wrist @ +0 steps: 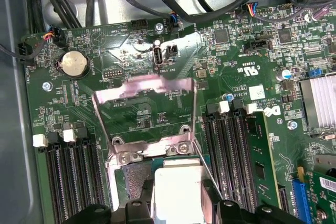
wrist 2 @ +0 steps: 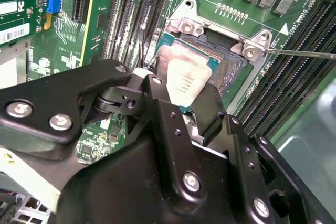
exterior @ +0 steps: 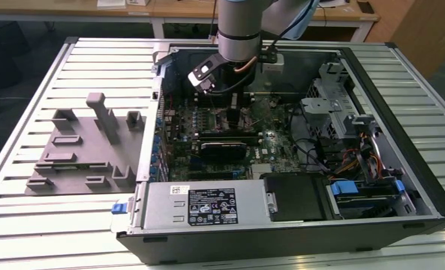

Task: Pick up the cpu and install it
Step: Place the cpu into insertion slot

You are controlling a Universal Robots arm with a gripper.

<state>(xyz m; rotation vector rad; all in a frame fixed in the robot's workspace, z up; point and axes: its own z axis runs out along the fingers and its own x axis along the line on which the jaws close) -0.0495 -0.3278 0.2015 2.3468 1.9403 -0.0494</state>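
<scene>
The pick-up half of the task looked done. The cpu [wrist 2: 185, 72] was off the counter [exterior: 27, 225] and inside the open computer case [exterior: 282, 242], where the arm [exterior: 237, 28] reached down over the motherboard [wrist: 252, 51]. In both wrist views the end effector [wrist 2: 184, 100] was clenched on the cpu, with its black fingers [wrist 2: 157, 90] pressed against two opposite edges of the chip and the silvery top plate showing between them.

The install half was under way but not finished. The cpu sat right at the socket [wrist 2: 231, 66], covering one side of it, while a strip of bare socket contacts showed beside the chip. The pictures did not settle whether the chip was resting in the socket or hanging just above it, nor whether it lay flat or slightly tilted. The metal load plate [wrist: 144, 106] stood swung open, away from the socket, and the thin wire lever [wrist 2: 299, 53] lay out to the side above the memory slots [wrist: 231, 161], so nothing had been closed or latched over the chip.

As a judgement, what remained was seating the cpu squarely, letting go of it, and securing the plate. The grey plastic blocks [exterior: 80, 152] stood well apart on the counter, on the exterior view's left
</scene>
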